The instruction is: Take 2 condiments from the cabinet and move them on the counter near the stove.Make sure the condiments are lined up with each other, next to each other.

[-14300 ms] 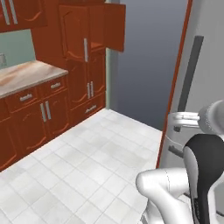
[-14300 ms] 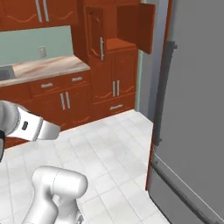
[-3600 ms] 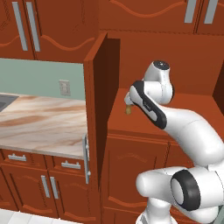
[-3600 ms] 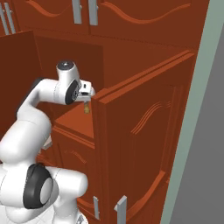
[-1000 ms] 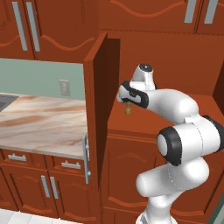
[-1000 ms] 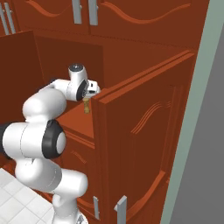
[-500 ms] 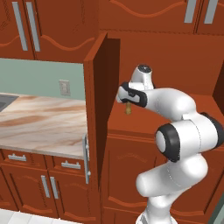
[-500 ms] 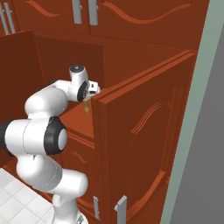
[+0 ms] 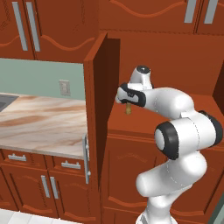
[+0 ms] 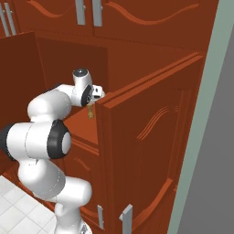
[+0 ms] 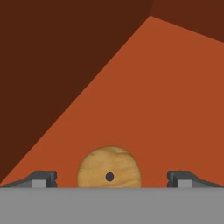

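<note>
A small light-brown wooden condiment [image 9: 128,109] [image 10: 90,111] stands upright on the shelf of the open cabinet [image 9: 183,119]. My gripper [image 9: 127,103] [image 10: 91,105] hangs right above it, pointing down. In the hand view the condiment's round tan top [image 11: 109,167] with a dark centre hole lies between my two fingertips [image 11: 44,178], with a gap on each side. The gripper [image 11: 111,179] is open and holds nothing. The counter [image 9: 39,124] lies to the left of the cabinet. The stove is out of view.
The cabinet's left door [image 9: 94,109] stands open between the shelf and the counter. Its right door [image 10: 137,151] swings out toward me on the other side. Closed upper cabinets [image 9: 48,26] hang above, and drawer fronts [image 9: 17,157] sit under the counter.
Since the earliest frames the base has driven up to the cabinet. Over the last second the arm has barely moved, and the gripper stays open above the condiment.
</note>
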